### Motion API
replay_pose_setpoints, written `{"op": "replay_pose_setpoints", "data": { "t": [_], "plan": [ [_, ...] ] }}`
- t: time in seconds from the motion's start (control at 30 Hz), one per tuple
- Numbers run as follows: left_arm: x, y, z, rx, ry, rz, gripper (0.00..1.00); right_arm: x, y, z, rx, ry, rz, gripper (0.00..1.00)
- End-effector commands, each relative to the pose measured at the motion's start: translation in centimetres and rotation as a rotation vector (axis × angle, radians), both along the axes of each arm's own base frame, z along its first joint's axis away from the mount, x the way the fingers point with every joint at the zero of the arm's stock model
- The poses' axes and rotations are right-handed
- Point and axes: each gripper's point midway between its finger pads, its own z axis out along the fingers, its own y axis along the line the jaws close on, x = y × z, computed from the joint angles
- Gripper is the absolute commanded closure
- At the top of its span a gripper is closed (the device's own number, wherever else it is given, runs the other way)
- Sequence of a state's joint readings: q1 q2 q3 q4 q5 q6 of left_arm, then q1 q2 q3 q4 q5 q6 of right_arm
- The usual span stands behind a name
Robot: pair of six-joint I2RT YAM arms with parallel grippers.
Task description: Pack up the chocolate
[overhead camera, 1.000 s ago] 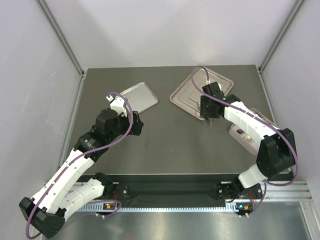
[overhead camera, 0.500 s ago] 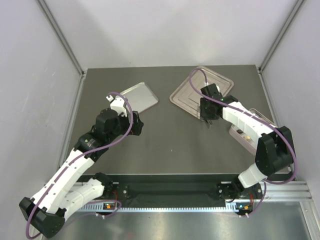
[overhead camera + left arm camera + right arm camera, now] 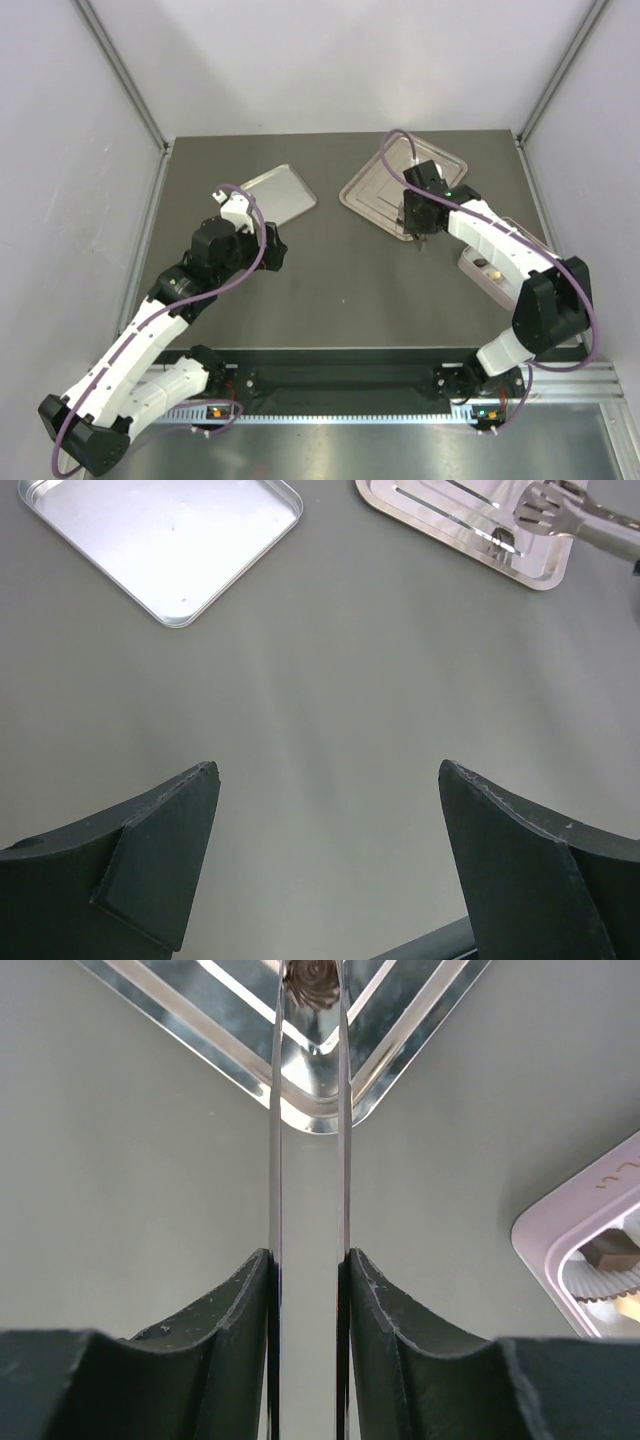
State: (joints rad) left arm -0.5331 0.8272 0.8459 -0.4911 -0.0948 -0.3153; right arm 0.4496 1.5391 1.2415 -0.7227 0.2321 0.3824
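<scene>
— What sort of place is this?
— A robot lab cell. Plain white panels (image 3: pixel 330 60) wall in a grey table (image 3: pixel 340 295), and metal posts (image 3: pixel 118 75) run up the corners.
— Anything else?
— A left arm (image 3: pixel 150 330) and a right arm (image 3: pixel 500 248) are bolted to a rail (image 3: pixel 340 382) at the near edge. Nothing looks homely.

A dark grey tabletop (image 3: pixel 340 285) carries three items. A smooth silver tray (image 3: pixel 272 193) sits cornerwise at the left rear. A second, ridged silver tray (image 3: pixel 368 190) lies to its right, also turned at an angle and apart from the first. A pink box (image 3: pixel 477 277) rests near the right edge, partly hidden beneath the right arm (image 3: pixel 500 250).
</scene>
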Motion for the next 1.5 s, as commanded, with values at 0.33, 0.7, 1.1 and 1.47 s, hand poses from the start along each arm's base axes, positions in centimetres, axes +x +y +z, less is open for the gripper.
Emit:
{"op": "replay_pose_setpoints", "data": {
  "t": [0.33,0.7,1.1,1.47],
  "plan": [
    [-0.3,-1.2,0.3,-0.035,0.007,-0.052,0.04,-4.3,-5.4,6.6,-0.025,-0.074,-0.181,0.70],
    [-1.5,-2.3,1.4,-0.091,-0.007,-0.134,0.04,-11.4,-12.4,7.7,-0.014,-0.052,-0.384,0.70],
    [-2.2,-2.6,2.4,-0.112,-0.036,-0.173,0.04,-14.8,-16.7,5.8,-0.024,0.012,-0.562,0.70],
    [-2.0,-2.6,2.2,-0.108,-0.032,-0.162,0.04,-15.9,-18.9,6.7,-0.062,-0.007,-0.743,0.69]
  ]
}}
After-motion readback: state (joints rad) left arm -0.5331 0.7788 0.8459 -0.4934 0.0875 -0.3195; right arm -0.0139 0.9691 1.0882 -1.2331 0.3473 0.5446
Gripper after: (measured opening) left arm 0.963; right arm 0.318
